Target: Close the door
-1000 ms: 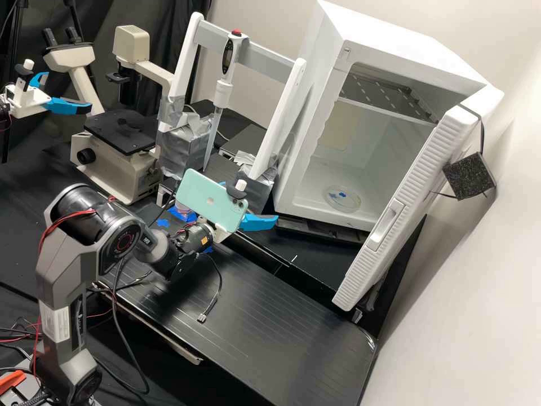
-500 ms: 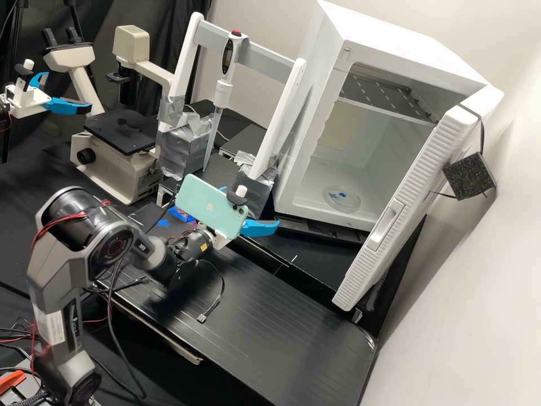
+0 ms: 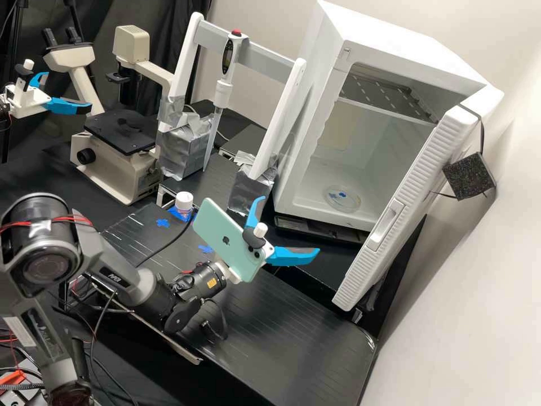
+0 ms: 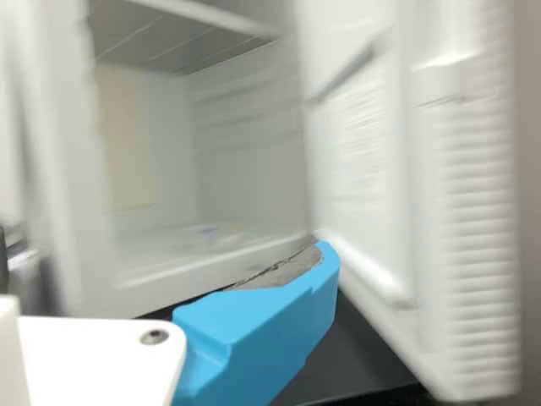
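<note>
In the high view the gripper [image 3: 288, 225] stands open with nothing between its two blue fingers, left of the white door [image 3: 414, 194] and in front of the white cabinet [image 3: 301, 163]. A gap separates it from the door, which hangs wide open to the cabinet's right, its ribbed edge and recessed handle facing the bench. The wrist view has the gripper [image 4: 262, 330] with one blue finger in sight, against the lower part of the cabinet opening. Beside that finger's tip appears the inner face of the door [image 4: 359, 161].
A round dish [image 3: 342, 198] lies inside the cabinet. Left of the cabinet are a white rack [image 3: 282, 121] with a pipette [image 3: 223, 93] and a microscope [image 3: 112, 163]. A small white-capped bottle [image 3: 183, 201] stands on the bench [image 3: 304, 344]. A teal phone [image 3: 228, 239] rides on the arm.
The gripper, with the phone mounted by it, has moved right and somewhat nearer the bench front, turning a little. Its second finger has come out from behind the phone. The door has kept still.
</note>
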Available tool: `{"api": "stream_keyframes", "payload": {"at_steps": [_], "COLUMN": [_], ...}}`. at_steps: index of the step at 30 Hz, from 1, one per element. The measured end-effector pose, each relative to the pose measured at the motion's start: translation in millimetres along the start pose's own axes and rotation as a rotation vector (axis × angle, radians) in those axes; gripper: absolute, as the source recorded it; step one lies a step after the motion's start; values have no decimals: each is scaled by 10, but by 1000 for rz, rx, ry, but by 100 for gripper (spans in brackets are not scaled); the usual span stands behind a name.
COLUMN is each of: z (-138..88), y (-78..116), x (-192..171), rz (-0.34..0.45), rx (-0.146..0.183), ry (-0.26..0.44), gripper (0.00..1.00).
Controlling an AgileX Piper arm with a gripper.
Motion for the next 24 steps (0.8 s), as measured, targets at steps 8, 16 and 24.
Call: {"api": "stream_keyframes", "payload": {"at_steps": [8,16,24], "z": [169,407,633], "y": [463,599,551], "x": [-28,193,540], "rz": [163,213,218], "rx": [-16,-42,-86], "ry": [-55,-95,-126], "gripper": [100,100,100]}}
